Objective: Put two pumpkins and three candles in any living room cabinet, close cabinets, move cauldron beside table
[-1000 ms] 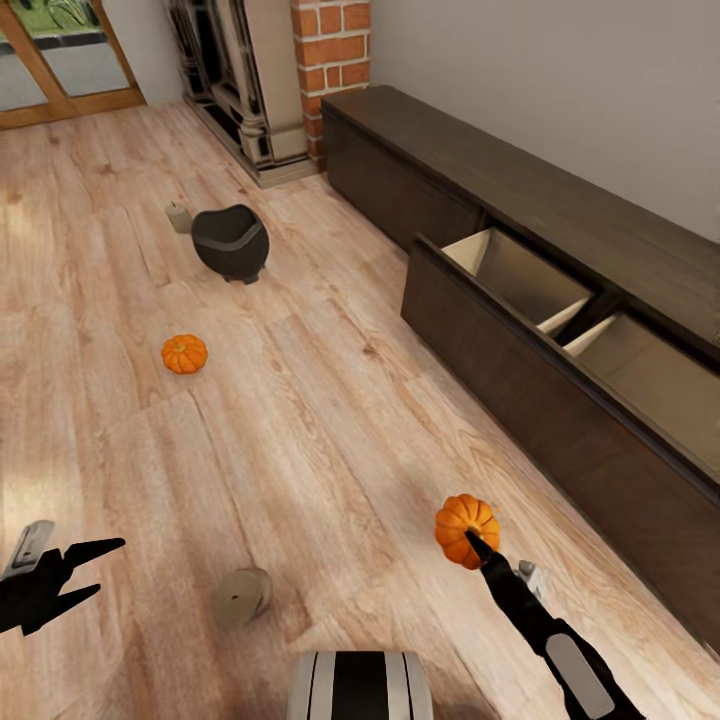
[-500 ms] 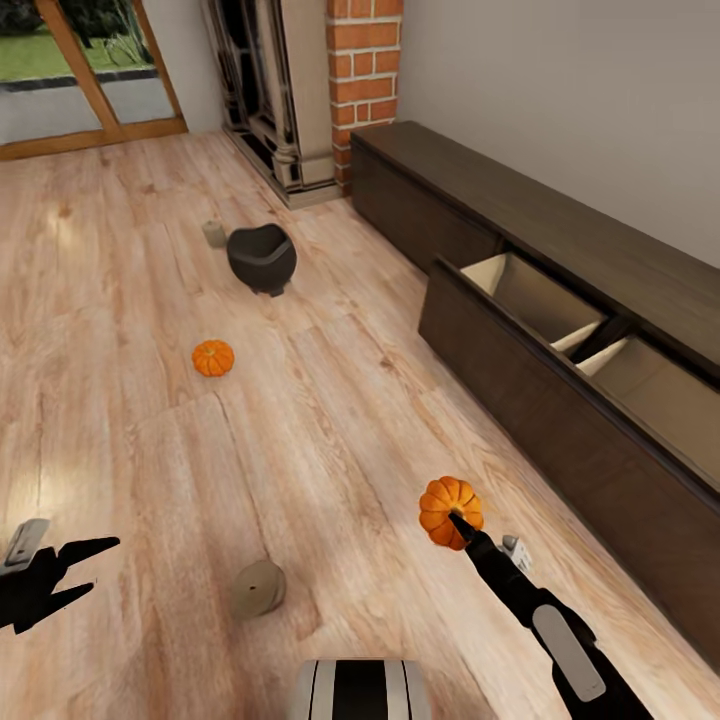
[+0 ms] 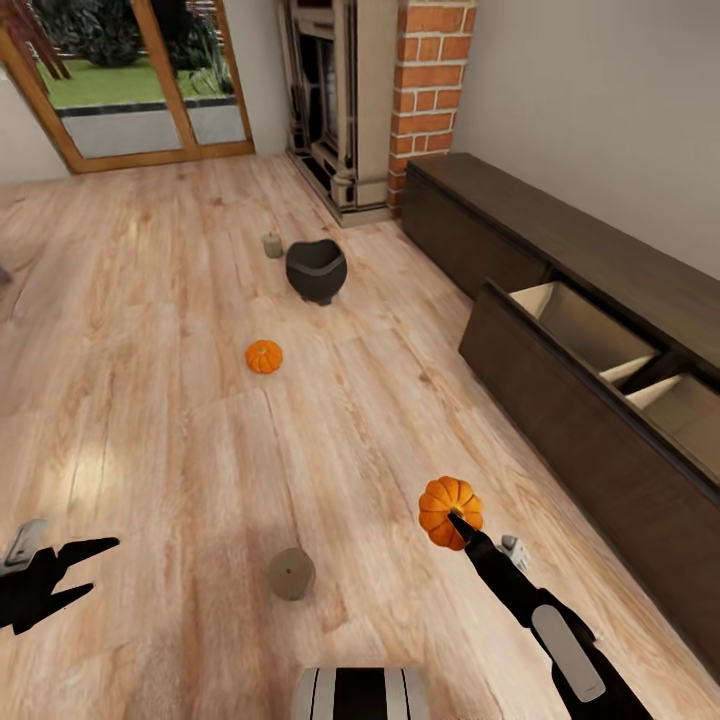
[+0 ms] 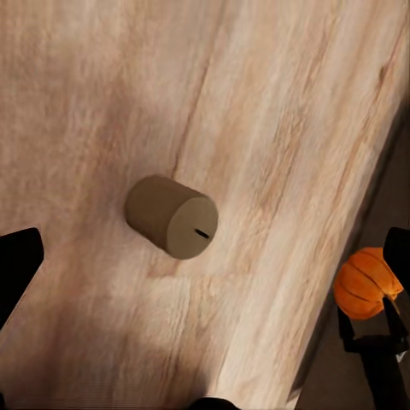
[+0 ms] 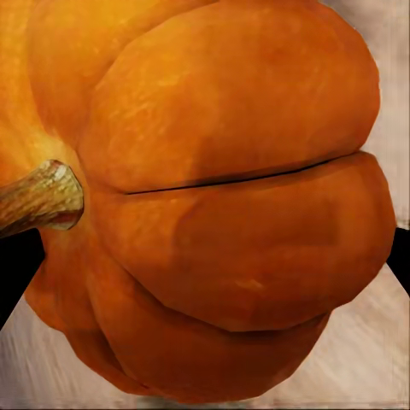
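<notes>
My right gripper [image 3: 458,521] is shut on an orange pumpkin [image 3: 449,508] near the cabinet's front; the right wrist view has its ribbed side [image 5: 231,205] very close, the stem to one side. A second pumpkin [image 3: 264,356] sits on the floor farther off. One tan candle [image 3: 291,574] stands upright between my arms, wick end facing the left wrist camera [image 4: 171,216]. Another candle [image 3: 272,245] stands beside the dark cauldron [image 3: 316,270]. My left gripper [image 3: 78,568] is open and holds nothing. The long dark cabinet [image 3: 560,390] has one wide front pulled open, showing beige compartments.
A brick column [image 3: 430,90] and a fireplace [image 3: 335,110] stand at the cabinet's far end. Glass doors in a wooden frame [image 3: 140,90] are at the back left. Open wood floor [image 3: 150,400] stretches to the left of the cabinet.
The whole view has shifted as I turned left, so floor things sit farther right and more of the far wall shows. The right gripper keeps the pumpkin; the left stays open.
</notes>
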